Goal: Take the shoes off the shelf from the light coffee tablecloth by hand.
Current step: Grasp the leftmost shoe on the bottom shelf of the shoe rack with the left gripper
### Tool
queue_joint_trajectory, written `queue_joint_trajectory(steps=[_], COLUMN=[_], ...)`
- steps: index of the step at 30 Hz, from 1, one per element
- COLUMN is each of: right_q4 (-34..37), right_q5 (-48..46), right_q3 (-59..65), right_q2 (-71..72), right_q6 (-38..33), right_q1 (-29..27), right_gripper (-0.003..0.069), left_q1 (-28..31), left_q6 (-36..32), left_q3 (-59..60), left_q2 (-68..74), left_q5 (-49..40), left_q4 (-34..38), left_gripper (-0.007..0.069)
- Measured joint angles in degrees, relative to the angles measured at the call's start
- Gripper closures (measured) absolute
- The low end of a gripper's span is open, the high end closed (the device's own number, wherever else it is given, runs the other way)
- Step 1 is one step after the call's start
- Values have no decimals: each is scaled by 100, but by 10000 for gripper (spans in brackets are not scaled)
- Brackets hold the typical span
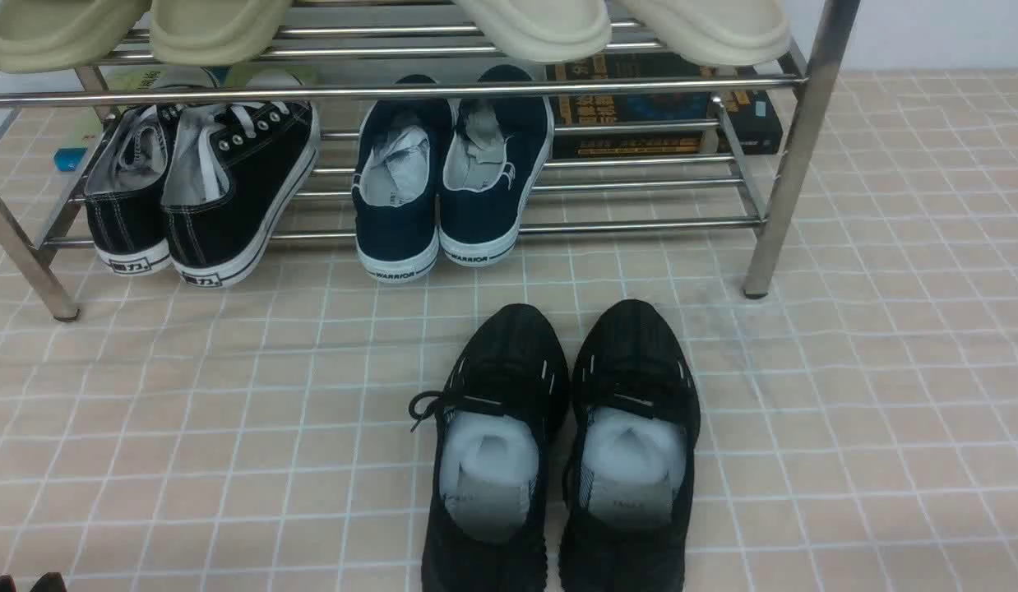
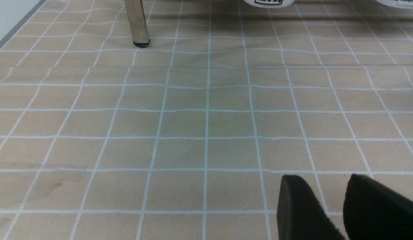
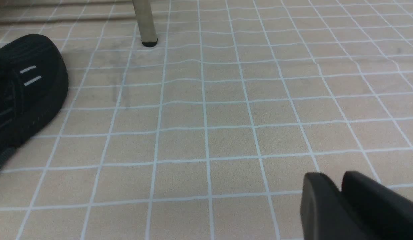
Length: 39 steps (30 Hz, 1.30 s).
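The rack (image 1: 443,94) is polished metal, smooth and glossy. The tablecloth (image 1: 229,411) looks matt, with slight wrinkles. The sneakers (image 1: 238,177) are matt canvas with smooth, rubbery-looking white edges. The running shoes (image 1: 513,362) look like dull knit cloth; the clogs (image 1: 706,25) look like smooth, matt plastic.

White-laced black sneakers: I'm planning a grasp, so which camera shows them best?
The front view: it shows both sneakers on the chrome rack, with their heels, collars and some laces. The left wrist view catches just a heel's edge; the right wrist view shows neither.
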<state>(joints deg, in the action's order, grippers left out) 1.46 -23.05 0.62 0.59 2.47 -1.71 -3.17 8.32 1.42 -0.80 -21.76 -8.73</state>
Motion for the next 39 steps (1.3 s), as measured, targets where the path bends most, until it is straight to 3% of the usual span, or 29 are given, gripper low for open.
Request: queue_joint_trajectory(steps=[39], right_q4=[0], right_q5=[5], right_q3=[0], right_q2=[0], right_q6=[0], right_q1=[0], right_gripper=[512], left_q1=[0], left_q6=[0], left_q3=[0], left_q2=[0], left_q5=[0], left_q4=[0], left_gripper=[385])
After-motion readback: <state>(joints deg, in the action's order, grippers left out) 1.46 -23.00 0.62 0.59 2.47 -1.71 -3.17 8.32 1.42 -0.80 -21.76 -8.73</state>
